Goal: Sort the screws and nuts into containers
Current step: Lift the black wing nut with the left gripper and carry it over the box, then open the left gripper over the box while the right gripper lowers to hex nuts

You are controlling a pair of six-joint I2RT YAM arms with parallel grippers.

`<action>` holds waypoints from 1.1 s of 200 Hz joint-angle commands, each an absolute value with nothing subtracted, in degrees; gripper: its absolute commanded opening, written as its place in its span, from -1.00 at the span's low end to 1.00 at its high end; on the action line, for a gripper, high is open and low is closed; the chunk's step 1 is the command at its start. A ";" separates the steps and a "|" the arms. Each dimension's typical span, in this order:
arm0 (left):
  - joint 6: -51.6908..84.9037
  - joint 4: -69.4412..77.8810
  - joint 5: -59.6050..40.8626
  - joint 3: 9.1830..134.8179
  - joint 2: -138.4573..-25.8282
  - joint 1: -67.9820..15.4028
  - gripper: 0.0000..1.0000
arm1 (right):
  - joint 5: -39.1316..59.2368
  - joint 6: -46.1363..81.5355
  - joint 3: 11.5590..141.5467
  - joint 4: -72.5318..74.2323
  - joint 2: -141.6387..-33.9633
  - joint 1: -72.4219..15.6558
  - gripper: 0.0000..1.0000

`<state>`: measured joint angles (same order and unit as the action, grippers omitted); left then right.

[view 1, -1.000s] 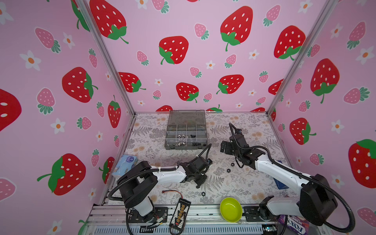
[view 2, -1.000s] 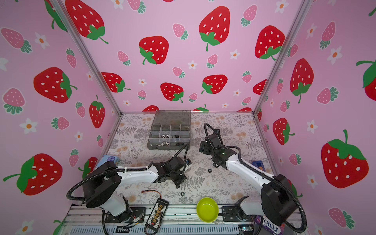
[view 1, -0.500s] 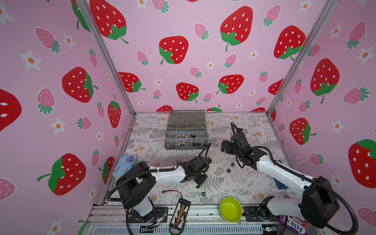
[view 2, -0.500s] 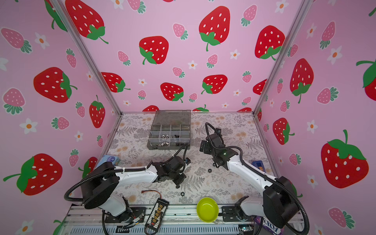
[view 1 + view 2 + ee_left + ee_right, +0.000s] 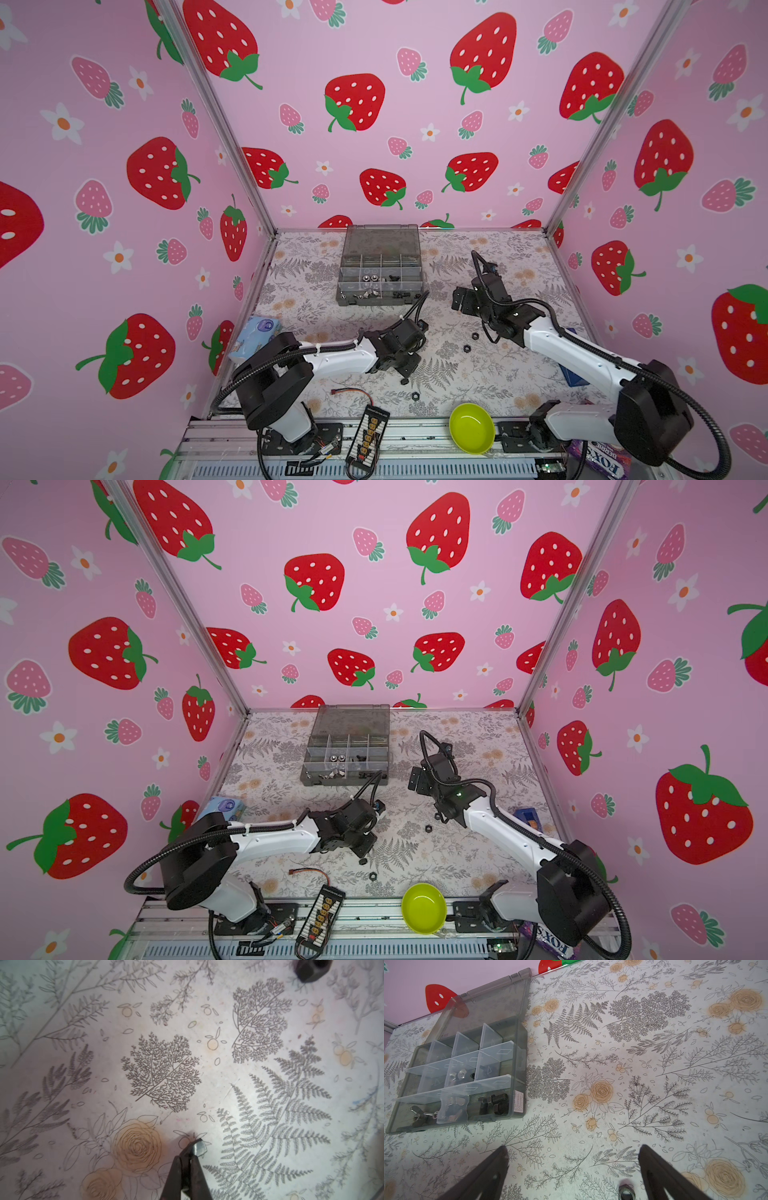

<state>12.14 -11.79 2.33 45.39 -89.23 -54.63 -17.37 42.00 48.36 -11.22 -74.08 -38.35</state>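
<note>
Left pincer (image 5: 192,1148) pressed together, pinching small black piece (image 5: 200,1147) at tips, low over counter (image 5: 218,1084). Right pincer (image 5: 573,1150) spread wide; nut (image 5: 625,1191) near one finger; box (image 5: 520,1064) well apart.

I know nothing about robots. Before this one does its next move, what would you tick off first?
1. Left fingers closed on a small dark piece: ok.
2. Whether that piece is screw or nut: cannot tell.
3. Organizer box open: ok.
4. Right fingers open and empty: ok.
5. Table cleared of loose nuts: not ok, several black ones lie there.
</note>
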 commanded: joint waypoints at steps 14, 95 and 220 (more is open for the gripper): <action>15.00 -12.93 8.00 50.30 -84.16 -52.59 -1.00 | -18.82 43.41 46.93 -12.13 -72.30 -38.06 0.99; 17.93 -11.95 8.49 63.32 -86.29 -36.83 -1.00 | -21.06 43.99 47.38 -13.68 -72.60 -37.88 0.99; 19.81 -14.91 2.10 84.12 -109.57 -25.94 -1.00 | -21.44 46.13 44.85 -16.77 -73.23 -37.49 0.99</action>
